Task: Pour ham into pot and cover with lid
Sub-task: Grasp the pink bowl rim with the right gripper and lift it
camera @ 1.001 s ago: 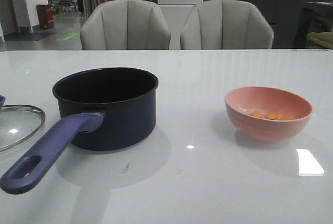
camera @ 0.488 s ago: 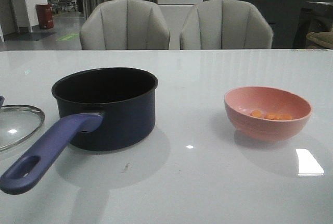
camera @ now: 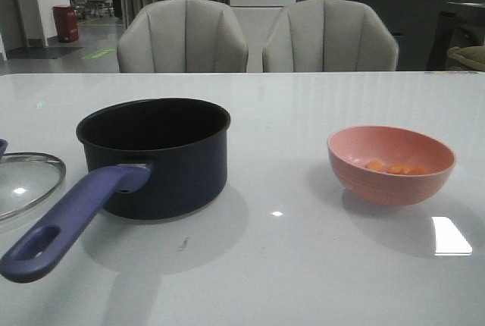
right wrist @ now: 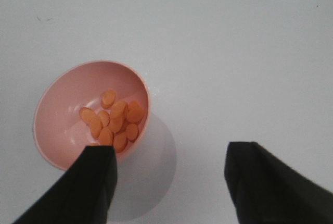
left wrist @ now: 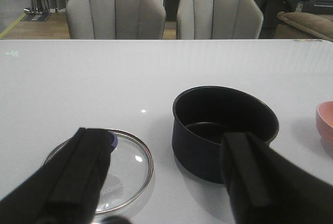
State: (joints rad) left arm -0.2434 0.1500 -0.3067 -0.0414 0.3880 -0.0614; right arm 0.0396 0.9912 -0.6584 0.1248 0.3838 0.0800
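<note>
On the white table nothing has moved: orange ham chunks [right wrist: 114, 120] remain in the salmon-pink bowl [camera: 391, 164] (pouring unstarted); both claws, left gripper [left wrist: 166, 172] and right gripper [right wrist: 169, 179], spread empty.

You see a glossy white table [camera: 303, 265] — smooth enough to mirror the ceiling lights. The pot [camera: 163, 159] looks like dark enamelled metal with a soft sheen, its handle [camera: 72, 220] a matt purple-blue plastic. The lid [left wrist: 104, 164] is clear glass with a shiny metal rim. The bowl [camera: 390, 163] looks like smooth matt plastic — its ham [right wrist: 114, 120] pieces faintly glossy.
</note>
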